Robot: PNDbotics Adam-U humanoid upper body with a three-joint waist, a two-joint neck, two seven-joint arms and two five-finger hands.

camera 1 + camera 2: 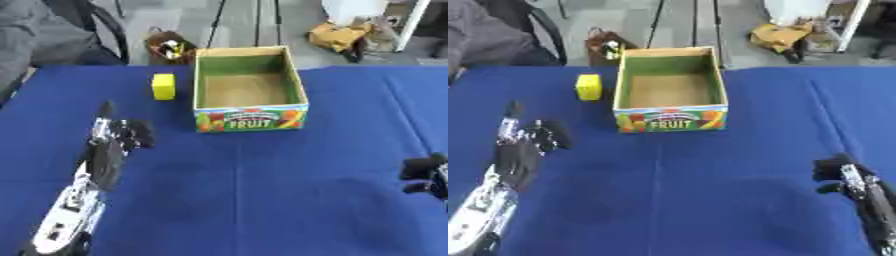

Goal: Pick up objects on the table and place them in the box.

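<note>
A yellow block (163, 86) stands on the blue table just left of the open cardboard fruit box (251, 118), whose inside looks empty. My left hand (114, 137) hovers over the cloth below and to the left of the block, well apart from it; one finger points up toward the far edge and the others curl, holding nothing. My right hand (839, 175) hovers near the right edge, far from the box, its fingers curled with nothing in them.
The blue cloth (262, 190) covers the whole table. Beyond its far edge stand a brown bag (169, 46), a dark chair (61, 30) and a yellow-brown bundle (339, 36) on the floor.
</note>
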